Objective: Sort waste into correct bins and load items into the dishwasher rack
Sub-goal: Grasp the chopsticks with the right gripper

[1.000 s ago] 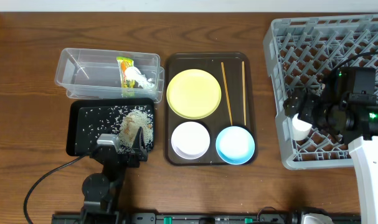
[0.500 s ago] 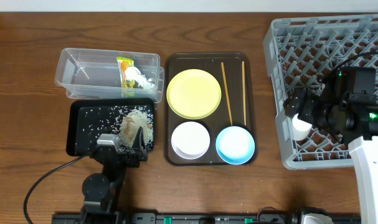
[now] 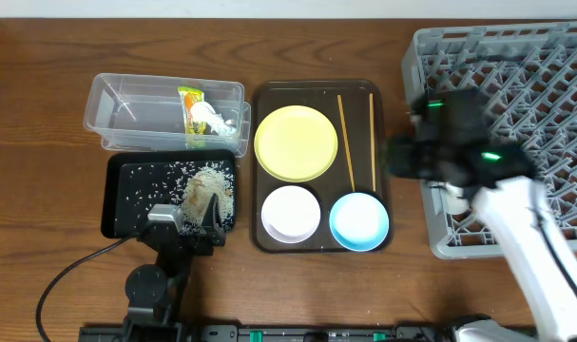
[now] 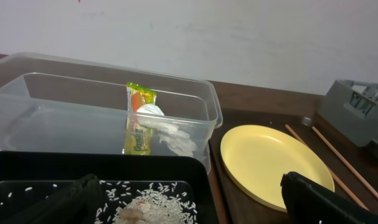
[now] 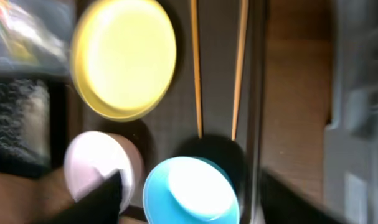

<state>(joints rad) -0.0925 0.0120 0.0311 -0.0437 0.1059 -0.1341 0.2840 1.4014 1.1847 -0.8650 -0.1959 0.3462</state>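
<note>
The wrapper [image 3: 191,112] and tissue [image 3: 218,122] lie in the clear tub [image 3: 126,106]. Rice and scraps [image 3: 207,186] lie in the black tray [image 3: 126,223]. On the brown serving tray sit the yellow plate [image 3: 296,142], two chopsticks [image 3: 345,141], the white bowl [image 3: 290,213] and the blue bowl [image 3: 358,220]. My left gripper [image 3: 188,220] is open and empty over the black tray's near edge, seen also in the left wrist view [image 4: 195,208]. My right gripper [image 3: 400,157] hovers by the serving tray's right edge. Its blurred fingers [image 5: 101,198] stand apart, holding nothing.
The grey dishwasher rack [image 3: 516,57] fills the right side, and my right arm crosses its left wall. A small white object [image 3: 451,198] shows in the rack near its front left corner. Bare wooden table lies along the front and the far left.
My right arm has swung left from over the rack to the serving tray's right edge. The left arm and all objects are unmoved.
</note>
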